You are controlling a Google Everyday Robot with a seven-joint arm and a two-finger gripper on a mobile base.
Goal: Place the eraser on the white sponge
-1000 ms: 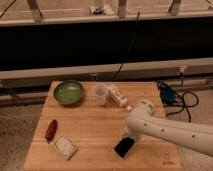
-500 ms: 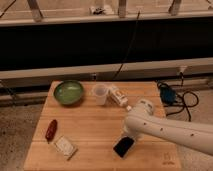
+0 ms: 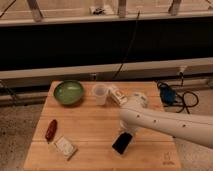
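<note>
Black and matte, the eraser (image 3: 122,143) hangs low centre of the frame, in my gripper (image 3: 127,133). It looks stiff and light. The white sponge (image 3: 65,147) waits lower left.

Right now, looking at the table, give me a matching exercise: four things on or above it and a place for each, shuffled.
Things:
1. eraser
2. white sponge
3. green bowl
4. red oblong thing

Places:
A. back left corner
B. left edge, midway
C. front left
D. front centre, held in the gripper

Pairs: 1-D, 2-C, 3-A, 4-B
</note>
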